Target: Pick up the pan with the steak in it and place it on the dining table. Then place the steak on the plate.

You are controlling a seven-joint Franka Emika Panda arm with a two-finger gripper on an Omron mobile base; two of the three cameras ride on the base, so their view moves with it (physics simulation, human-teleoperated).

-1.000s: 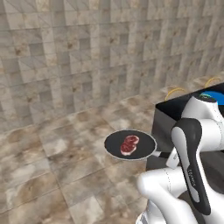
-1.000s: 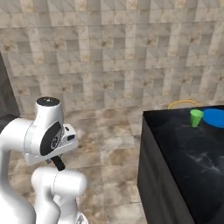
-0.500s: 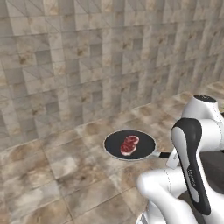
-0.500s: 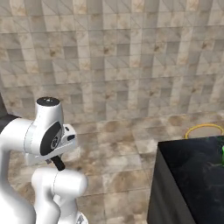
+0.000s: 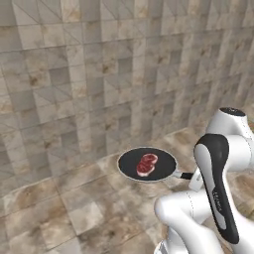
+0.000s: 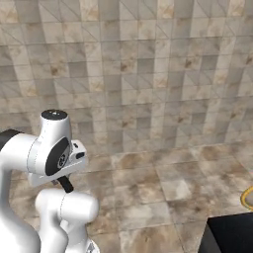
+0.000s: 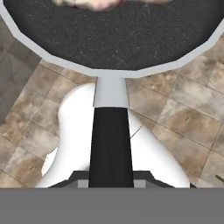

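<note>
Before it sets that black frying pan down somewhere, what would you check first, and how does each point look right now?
1. Gripper shut on the straight handle of the round black frying pan: ok.
2. Small red raw steak lying inside the pan: ok.
3. Pan held level above the brown tiled floor, steak not sliding: ok.
4. Black marble dining table within reach: not ok; just one corner shows at the lower right of the right base view, far from the pan.
5. Blue plate ready on the table: cannot tell.
</note>
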